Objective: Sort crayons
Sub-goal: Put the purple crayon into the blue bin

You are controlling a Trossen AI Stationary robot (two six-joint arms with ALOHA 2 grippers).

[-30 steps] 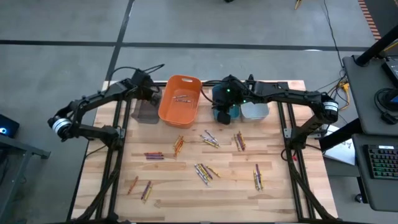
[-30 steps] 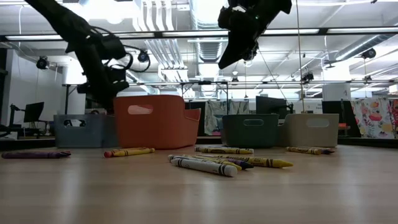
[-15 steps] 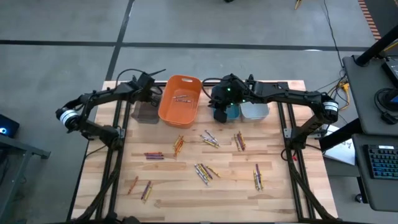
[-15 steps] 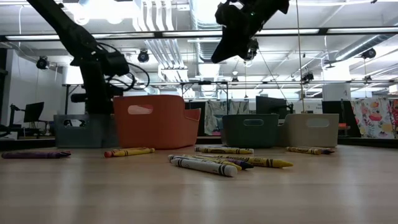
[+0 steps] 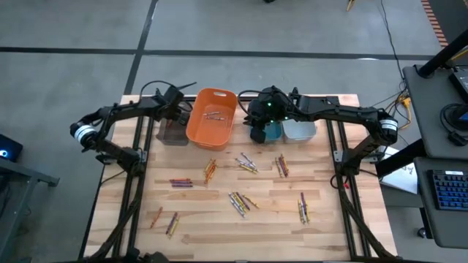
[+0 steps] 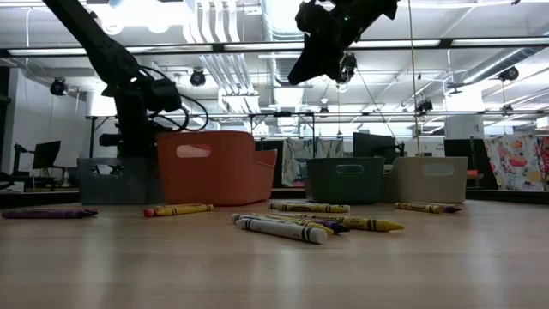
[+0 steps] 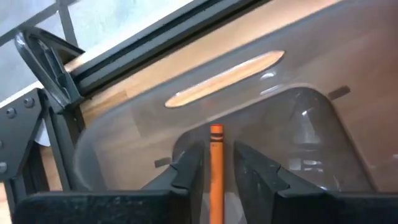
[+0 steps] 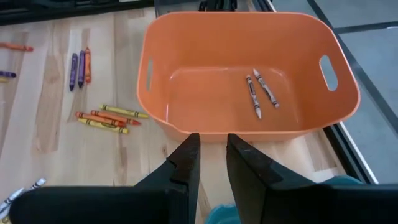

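Crayons lie scattered over the wooden table in small groups [image 5: 246,164] [image 5: 180,183] [image 5: 240,201], and some lie near the camera in the low view [image 6: 283,226]. My left gripper [image 5: 175,117] hangs over the brown bin [image 5: 171,133]. In the left wrist view an orange crayon [image 7: 216,163] stands between its fingers [image 7: 189,171], with a thin gap on each side. My right gripper [image 5: 257,130] hovers high between the orange bin [image 5: 212,135] and the teal bin [image 5: 273,132], open by a narrow gap and holding nothing. Two greyish crayons [image 8: 258,92] lie in the orange bin [image 8: 249,15].
A pale grey bin [image 5: 300,130] stands to the right of the teal one. All the bins line the table's far edge. Black frame rails [image 5: 131,183] run along both sides of the table. Cables loop off the left arm.
My left gripper has moved lower over the brown bin, and its jaws have parted around the orange crayon. The right gripper has shifted slightly towards the orange bin.
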